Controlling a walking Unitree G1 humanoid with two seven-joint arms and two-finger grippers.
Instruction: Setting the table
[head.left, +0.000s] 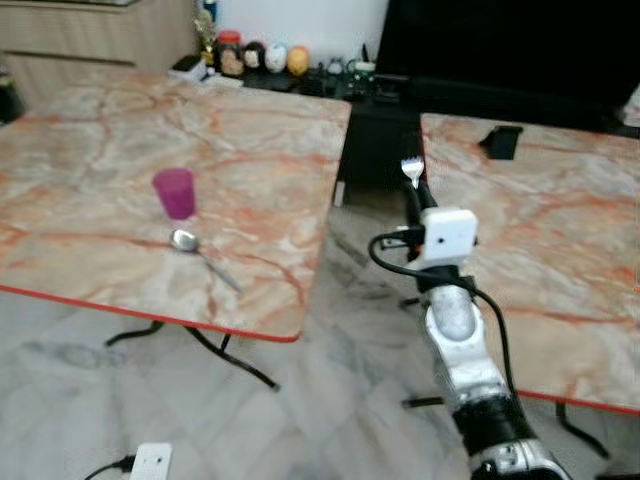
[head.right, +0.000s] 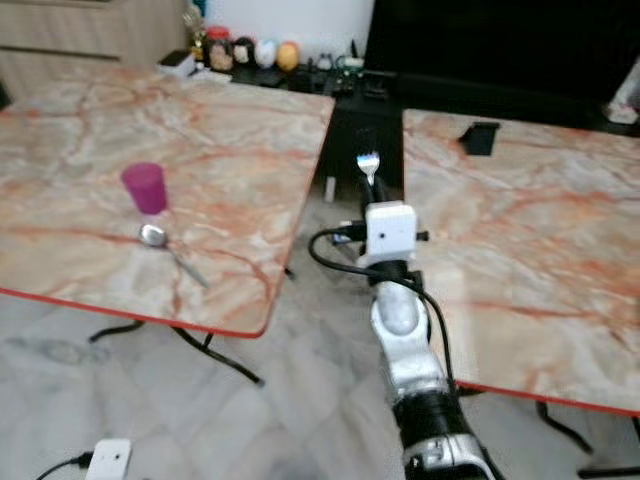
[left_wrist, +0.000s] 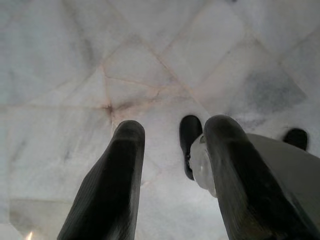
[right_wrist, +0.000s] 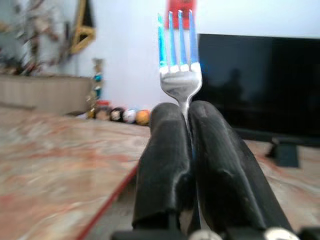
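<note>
Holding fork (right_wrist: 180, 80), right gripper (right_wrist: 189, 145); cup (head.left: 175, 192) apart.

Two red-edged, orange-veined marble-patterned tables (head.left: 250, 150) are set on a pale grey marble tiled floor (head.left: 330, 400). Behind them, a large black television screen (head.left: 500, 40) and a white wall (head.left: 300, 20) are seen.

No readable text, labels, brands, numbers or signs anywhere.
</note>
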